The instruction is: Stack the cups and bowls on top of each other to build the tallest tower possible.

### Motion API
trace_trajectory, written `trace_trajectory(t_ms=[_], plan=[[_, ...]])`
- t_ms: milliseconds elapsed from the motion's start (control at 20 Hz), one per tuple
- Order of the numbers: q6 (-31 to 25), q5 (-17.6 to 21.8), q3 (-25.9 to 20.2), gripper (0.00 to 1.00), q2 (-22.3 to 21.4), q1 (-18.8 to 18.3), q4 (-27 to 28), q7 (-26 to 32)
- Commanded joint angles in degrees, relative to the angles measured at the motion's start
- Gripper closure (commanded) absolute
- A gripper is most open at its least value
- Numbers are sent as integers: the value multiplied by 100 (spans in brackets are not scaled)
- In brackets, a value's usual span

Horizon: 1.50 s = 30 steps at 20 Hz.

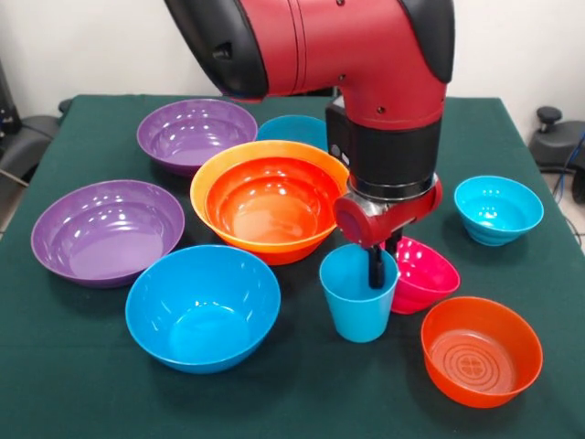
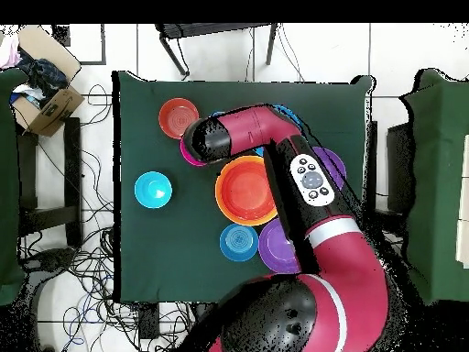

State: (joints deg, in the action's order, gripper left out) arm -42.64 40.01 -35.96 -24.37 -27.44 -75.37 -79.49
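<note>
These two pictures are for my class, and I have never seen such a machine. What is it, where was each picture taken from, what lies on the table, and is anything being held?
It is a red and black robot arm at a green table. One picture looks across the table; the other looks straight down. On the table lie plastic bowls: two purple, several blue, a magenta one, a red-orange one, and a red-orange bowl nested in a large orange bowl. The hand reaches down into a light blue cup, which is held up off the table. It grips the cup.
</note>
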Motion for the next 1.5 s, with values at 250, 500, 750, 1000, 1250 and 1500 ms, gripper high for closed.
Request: trace_trajectory(t_ms=[250, 500, 750, 1000, 1250, 1500], plan=[[-690, -449, 205, 100, -767, -59, -764, 80], [-583, -430, 300, 100, -768, 2, -859, 125], [-261, -258, 349, 100, -586, 48, -759, 125], [19, -55, 432, 100, -379, 82, -723, 84], [304, 73, 505, 100, -196, 113, -706, -10], [561, 282, 638, 100, 123, 213, -567, -146]])
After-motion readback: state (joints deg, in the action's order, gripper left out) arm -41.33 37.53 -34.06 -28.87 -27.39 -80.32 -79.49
